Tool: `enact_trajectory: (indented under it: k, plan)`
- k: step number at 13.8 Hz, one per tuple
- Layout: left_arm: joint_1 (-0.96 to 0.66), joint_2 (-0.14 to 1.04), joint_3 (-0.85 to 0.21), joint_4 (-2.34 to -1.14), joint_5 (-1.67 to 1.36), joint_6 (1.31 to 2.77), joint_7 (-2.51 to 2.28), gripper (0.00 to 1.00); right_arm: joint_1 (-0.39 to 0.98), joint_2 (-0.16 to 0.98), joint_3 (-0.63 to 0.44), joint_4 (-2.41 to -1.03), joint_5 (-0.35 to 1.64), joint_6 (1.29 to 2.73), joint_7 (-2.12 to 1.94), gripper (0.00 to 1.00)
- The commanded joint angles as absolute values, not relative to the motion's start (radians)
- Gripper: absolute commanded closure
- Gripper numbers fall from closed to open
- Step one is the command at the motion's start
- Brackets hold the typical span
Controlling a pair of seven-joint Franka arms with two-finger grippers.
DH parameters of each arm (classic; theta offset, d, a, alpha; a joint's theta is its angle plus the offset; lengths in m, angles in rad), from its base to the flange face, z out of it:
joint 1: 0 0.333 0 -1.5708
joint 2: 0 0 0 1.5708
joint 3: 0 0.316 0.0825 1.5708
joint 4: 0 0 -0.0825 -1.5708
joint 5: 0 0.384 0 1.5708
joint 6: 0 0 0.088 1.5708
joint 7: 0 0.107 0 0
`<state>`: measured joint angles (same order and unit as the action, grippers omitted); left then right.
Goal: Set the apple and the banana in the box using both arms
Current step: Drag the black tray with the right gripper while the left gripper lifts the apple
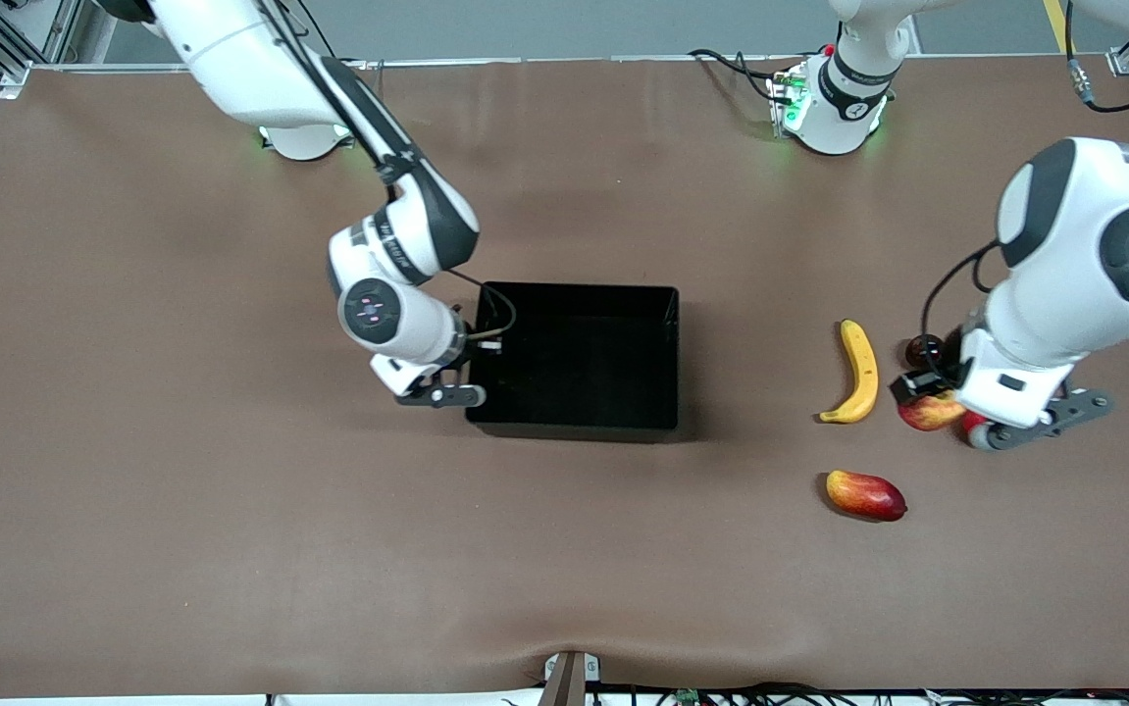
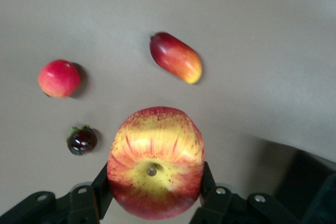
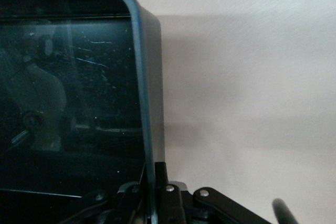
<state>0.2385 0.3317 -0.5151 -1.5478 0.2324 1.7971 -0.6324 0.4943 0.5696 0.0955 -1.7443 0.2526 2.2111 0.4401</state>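
Apple (image 2: 156,169), firm and smooth-skinned, is sitting squeezed across its middle in the left gripper (image 2: 155,195) beside the banana (image 1: 858,375); right gripper (image 1: 446,392) is pinching the box (image 1: 574,428) wall.

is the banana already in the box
No, the banana lies on the table beside the apple, toward the left arm's end from the box.
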Motion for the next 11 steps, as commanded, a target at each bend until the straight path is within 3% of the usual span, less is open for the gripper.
enact_trajectory:
  k: [1, 4, 11]
  plan:
    - [0.247, 0.311, -0.577, -1.552, 0.245, 1.755, -0.686, 1.0, 0.512, 0.587, 0.083, -1.713, 0.278, 2.204, 0.445, 0.03]
    - [0.241, 0.322, -0.65, -1.555, 0.245, 1.755, -0.805, 1.0, 0.488, 0.577, 0.078, -1.631, 0.273, 2.148, 0.439, 0.0]
    - [0.063, 0.366, -0.689, -1.562, 0.25, 1.764, -1.021, 1.0, 0.273, 0.571, 0.072, -1.268, 0.241, 1.68, 0.434, 0.0]
